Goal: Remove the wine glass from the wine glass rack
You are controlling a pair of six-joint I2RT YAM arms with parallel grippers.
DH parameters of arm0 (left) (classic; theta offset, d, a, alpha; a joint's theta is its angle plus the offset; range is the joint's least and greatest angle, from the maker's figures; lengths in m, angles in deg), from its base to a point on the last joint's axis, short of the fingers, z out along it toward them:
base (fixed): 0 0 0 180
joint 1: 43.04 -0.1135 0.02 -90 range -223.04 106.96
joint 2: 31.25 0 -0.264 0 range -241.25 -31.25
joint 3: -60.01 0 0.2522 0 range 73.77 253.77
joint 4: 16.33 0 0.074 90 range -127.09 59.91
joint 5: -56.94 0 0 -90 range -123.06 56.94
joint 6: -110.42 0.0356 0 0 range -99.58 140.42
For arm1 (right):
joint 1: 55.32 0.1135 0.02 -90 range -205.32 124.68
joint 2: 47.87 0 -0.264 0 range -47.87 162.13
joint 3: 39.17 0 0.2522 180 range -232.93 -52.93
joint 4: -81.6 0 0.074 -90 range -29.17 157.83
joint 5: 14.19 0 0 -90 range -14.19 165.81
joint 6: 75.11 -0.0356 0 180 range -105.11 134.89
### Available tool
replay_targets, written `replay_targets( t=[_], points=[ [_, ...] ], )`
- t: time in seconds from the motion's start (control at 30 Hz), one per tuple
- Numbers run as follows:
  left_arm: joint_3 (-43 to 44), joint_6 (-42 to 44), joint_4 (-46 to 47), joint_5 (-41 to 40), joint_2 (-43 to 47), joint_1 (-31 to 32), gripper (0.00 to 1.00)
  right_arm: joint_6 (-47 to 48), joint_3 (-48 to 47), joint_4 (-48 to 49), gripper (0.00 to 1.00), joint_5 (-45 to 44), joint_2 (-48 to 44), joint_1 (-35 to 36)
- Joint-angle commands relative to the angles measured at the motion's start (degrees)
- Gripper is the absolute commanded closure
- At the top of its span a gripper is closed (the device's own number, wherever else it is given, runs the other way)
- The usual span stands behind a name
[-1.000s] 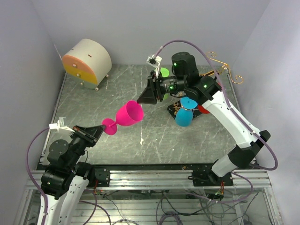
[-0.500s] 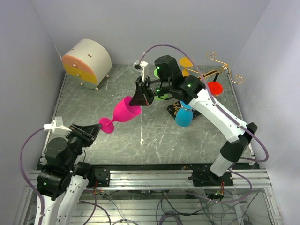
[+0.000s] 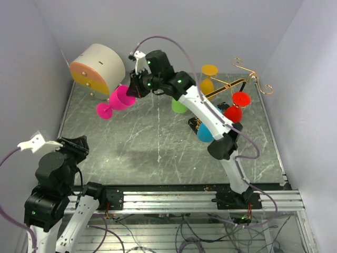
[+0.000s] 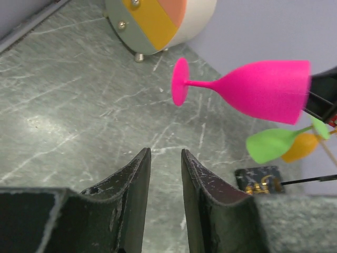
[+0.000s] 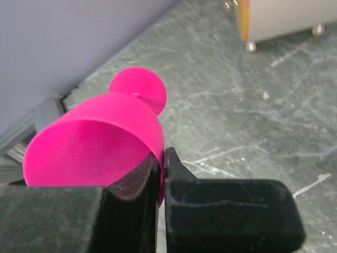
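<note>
1. Right gripper [image 3: 134, 87]: closed on the pink glass [image 3: 118, 100]. The right wrist view shows one finger inside the bowl and one outside, pinching the wall at the rim. This grip suits a glass that had hung foot-up, since the rim was the part within reach.

2. Pink glass: off the rack [image 3: 237, 81] and well apart from it. It is held on its side over the far left of the table [image 3: 158, 153], with its foot pointing toward the left wall. It appears to hang clear of the surface. You should judge the removal itself as done; what is left is to set the glass down.

3. Rack: a red glass [image 3: 239, 98] and a yellow glass [image 3: 209, 71] hang on it.

4. Left gripper [image 4: 165, 154]: fingers slightly parted with nothing between them. It is raised at the near left corner, so it leaves room for your right arm's long reach.

5. Risk: a rim pinch on a sideways glass gives little hold, so lower it slowly.
</note>
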Motion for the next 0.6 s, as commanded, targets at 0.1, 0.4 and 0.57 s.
replay_targets(
  t=[0.1,0.4,0.57],
  points=[
    [-4.71,12.08,7.47,2.15,-7.58,-0.05,0.61,-0.14,-0.14,4.51,1.00,-16.58,7.49,4.02],
    [-6.62,19.29,12.42,0.04,-9.94,-0.09,0.62,0.25,0.40,1.16,1.00,-19.96,11.74,5.28],
    [-8.20,19.46,13.69,-0.03,-8.05,-0.04,0.62,0.17,1.27,-0.53,1.00,-21.25,12.56,5.29]
  ],
)
